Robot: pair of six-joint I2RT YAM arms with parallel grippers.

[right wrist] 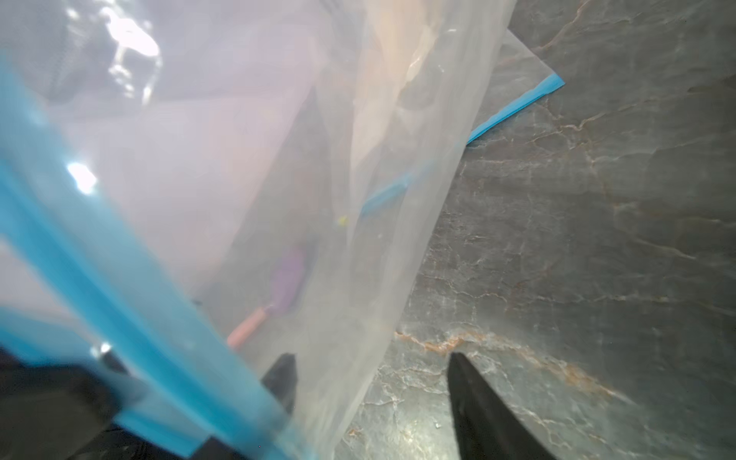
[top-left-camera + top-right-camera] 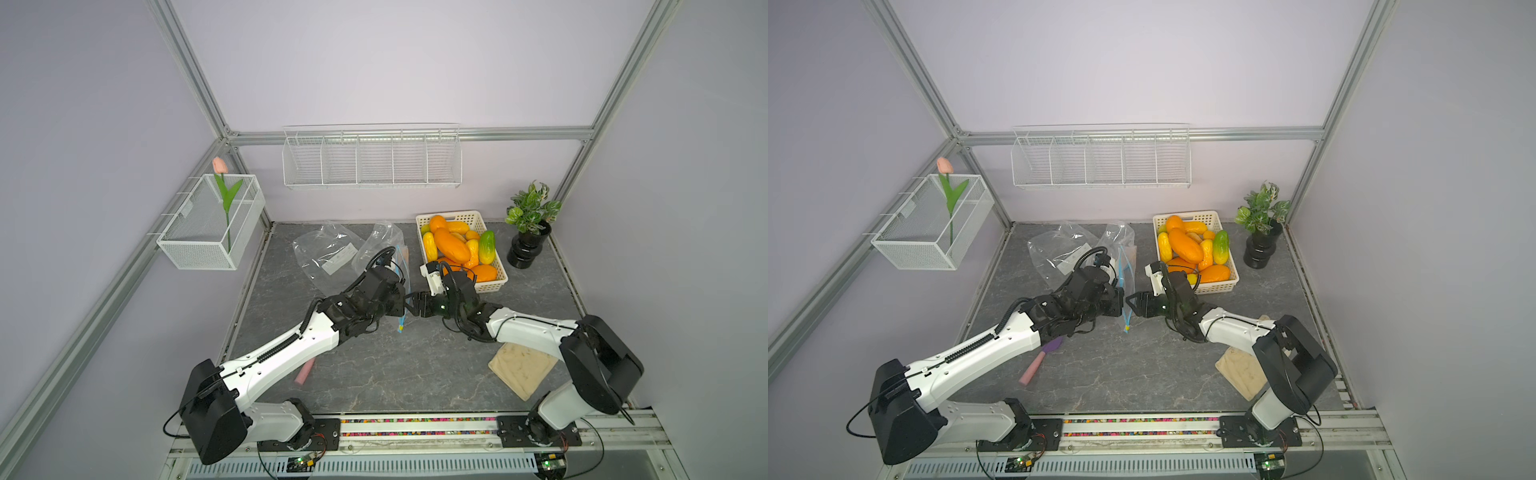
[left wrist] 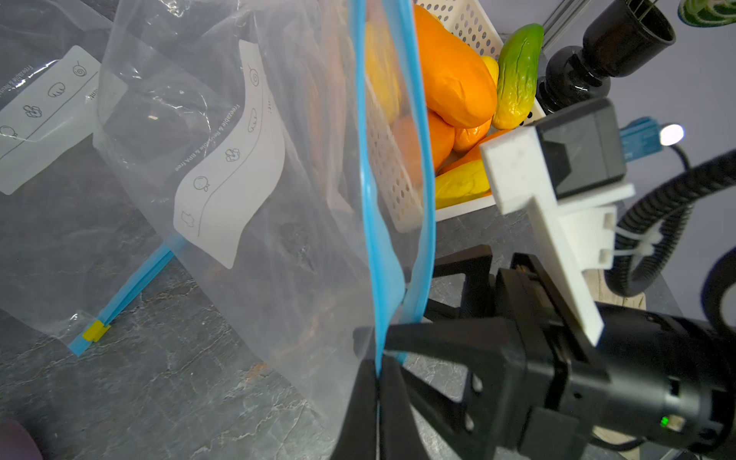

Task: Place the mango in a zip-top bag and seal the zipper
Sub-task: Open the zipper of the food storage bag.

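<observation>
Several orange and yellow mangoes [image 2: 451, 245] [image 2: 1185, 245] [image 3: 454, 79] lie in a white basket [image 2: 496, 286] at the back right. A clear zip-top bag [image 2: 380, 245] [image 3: 239, 199] with a blue zipper strip [image 3: 368, 179] hangs upright at mid-table. My left gripper [image 2: 402, 309] [image 3: 377, 366] is shut on that strip. From the other side, my right gripper [image 2: 406, 305] [image 1: 370, 358] stands open astride the bag's edge, one finger behind the film and one outside it. The bag's yellow slider [image 2: 401, 329] hangs below both grippers. Orange shows through the film; whether it is inside the bag I cannot tell.
A second clear bag [image 2: 324, 249] [image 3: 40, 119] lies flat behind the left arm. A pink and purple spatula [image 2: 1040, 359] lies under that arm, a beige cloth [image 2: 521, 370] under the right one. A potted plant [image 2: 528, 245] stands beside the basket.
</observation>
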